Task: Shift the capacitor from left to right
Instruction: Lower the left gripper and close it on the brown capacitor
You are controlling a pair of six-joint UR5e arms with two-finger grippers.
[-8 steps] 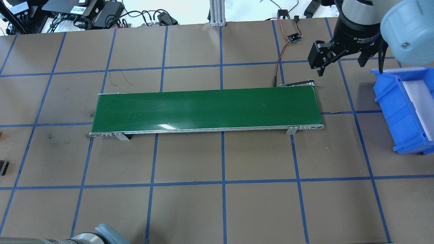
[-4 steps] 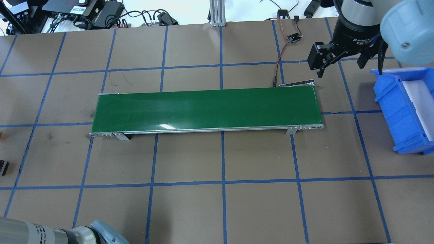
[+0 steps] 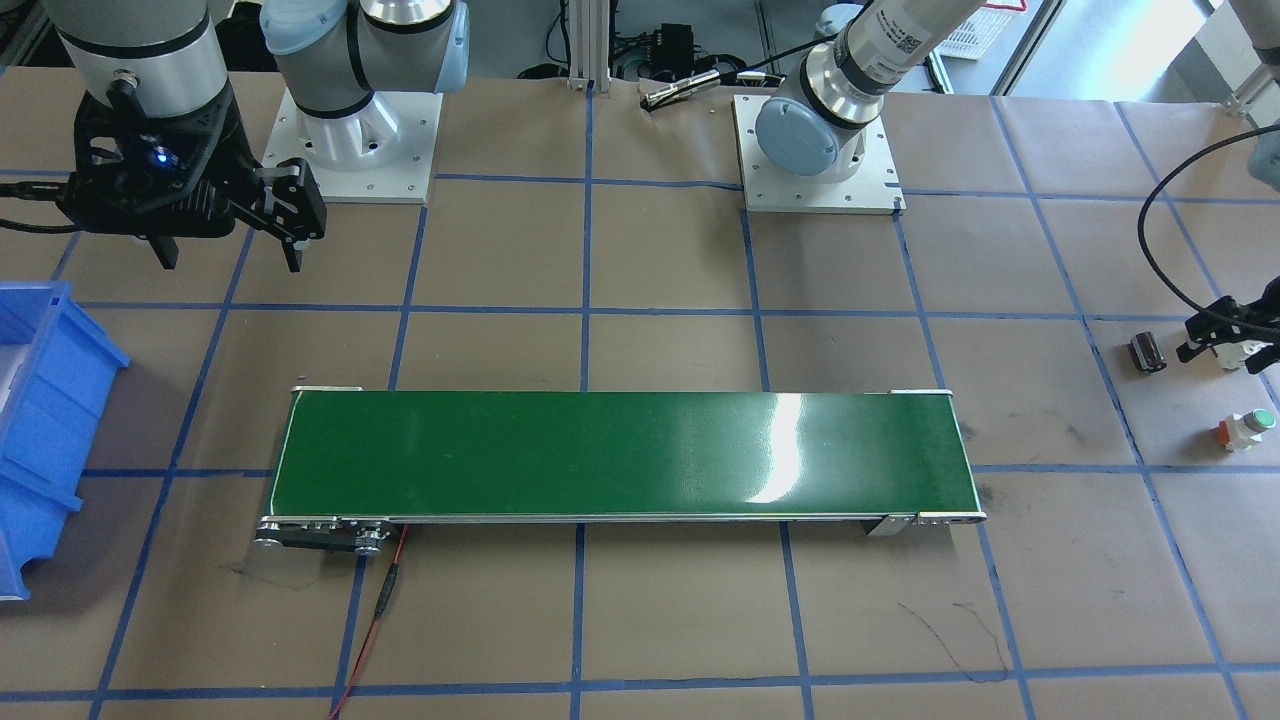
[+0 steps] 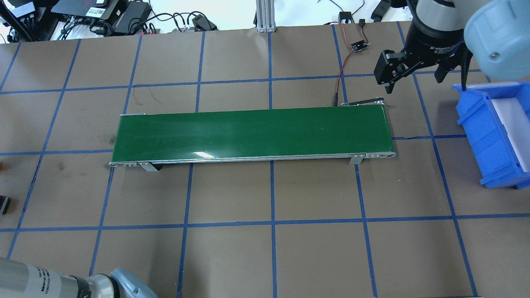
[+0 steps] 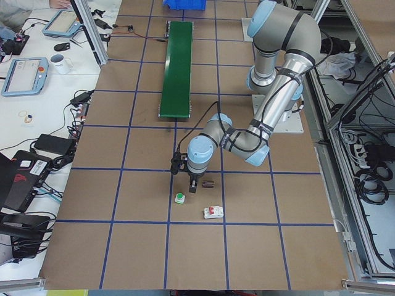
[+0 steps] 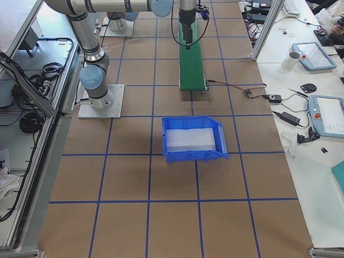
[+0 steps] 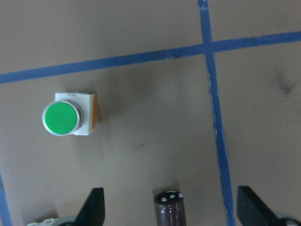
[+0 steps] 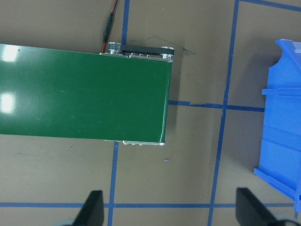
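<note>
In the overhead view, the silver forearm of the left arm (image 4: 37, 281) is seen to have been swung further into the lower left corner over the last second. The right pincer (image 4: 414, 78) has been held still. The dark shape at the left border, taken to be the capacitor (image 4: 3, 205), has not been displaced. The conveyor belt (image 4: 252, 134) is bare. From this it is judged that the pickup is only being lined up and that nothing has yet been carried.

In the front-facing view, the left pincer (image 3: 1228, 345) is found just beside the capacitor, near a green-capped push button (image 3: 1245, 430). The right pincer is held wide above the desk near the blue bin (image 3: 50, 400).

In the left side view, the capacitor is seen lying on its side next to the lowered left pincer. A white block (image 5: 213, 213) is set a little apart from it.

In the left wrist view, the two fingers are spread wide, and the capacitor is framed between them at the bottom edge. It is not yet enclosed. It is shown as a stubby dark brown cylinder with a paler end face that bears two small terminals.

In the right wrist view, the fingers are likewise parted, with nothing held.
</note>
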